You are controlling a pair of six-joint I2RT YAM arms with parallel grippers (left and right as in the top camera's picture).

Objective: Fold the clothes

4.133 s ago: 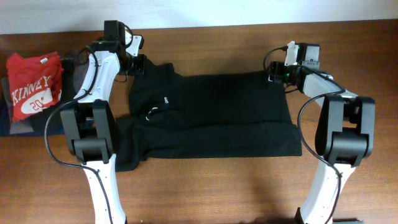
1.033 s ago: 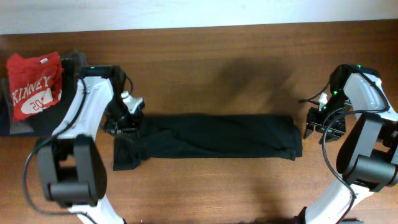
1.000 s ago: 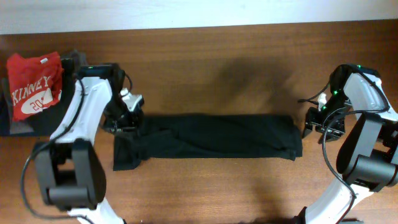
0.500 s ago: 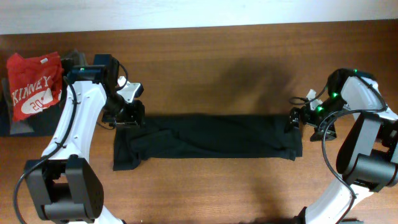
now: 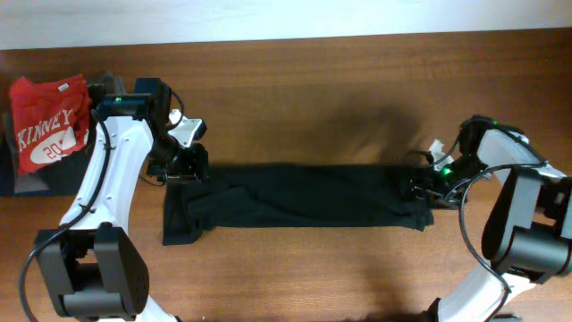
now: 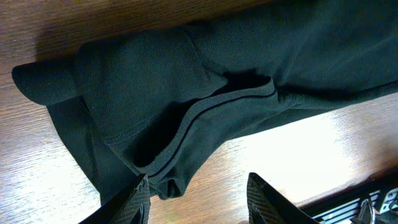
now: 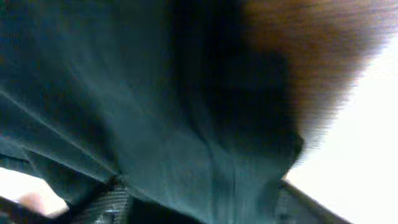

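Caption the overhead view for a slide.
Left gripper and right gripper at opposite ends of a long folded black garment.

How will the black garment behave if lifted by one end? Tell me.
Probably floppy: the black garment lies in soft creases, so a lifted end would likely sag and unfold. Its rumpled left end suggests pushing would bunch it, not slide it.

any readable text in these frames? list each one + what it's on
"KINNEY": white print on the red shirt, far left in the overhead view.
The white oval below it on the same shirt holds the characters "20".
Nothing is legible on the black garment in any view, and the right wrist view is blurred.
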